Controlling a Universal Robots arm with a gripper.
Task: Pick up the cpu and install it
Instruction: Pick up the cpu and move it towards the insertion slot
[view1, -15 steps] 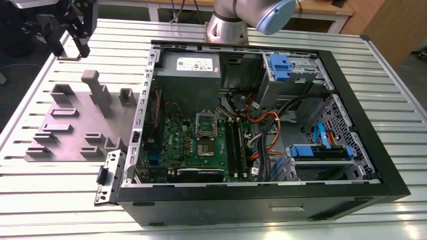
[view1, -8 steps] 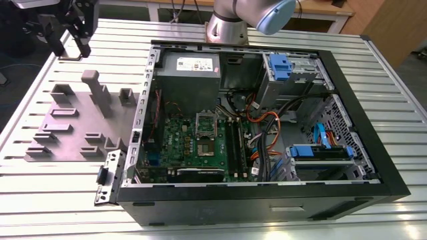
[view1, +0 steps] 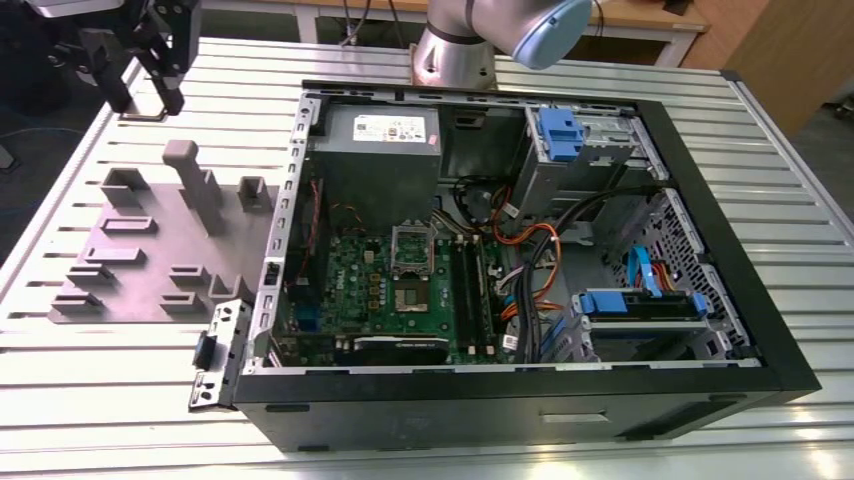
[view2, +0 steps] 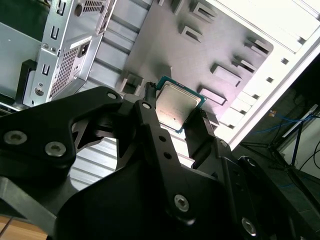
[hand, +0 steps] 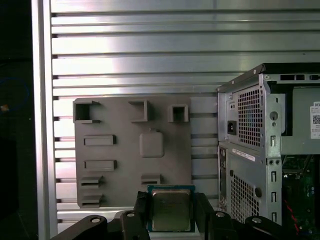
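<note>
The cpu (view2: 175, 104), a small flat square chip with a silver-grey top and a green rim, sits between my black fingers (view2: 150, 107) in both wrist views. My gripper (hand: 171, 212) is shut on the cpu (hand: 171, 209), pinching it by two opposite edges. In the exterior view my gripper (view1: 144, 98) hangs high over the table's far corner at that view's left, above and beyond the moulded plate (view1: 147, 250). The green motherboard (view1: 400, 290) lies inside the open computer case (view1: 521, 400), well away from the gripper.
The grey-purple moulded plate (hand: 132, 150) with upright blocks lies on the slatted metal table (view1: 120, 370) beside the case's rear panel (hand: 245, 150). Cables, blue drive brackets (view1: 641, 300) and a power supply (view1: 380, 140) crowd the case. The arm's base (view1: 454, 55) stands behind the case.
</note>
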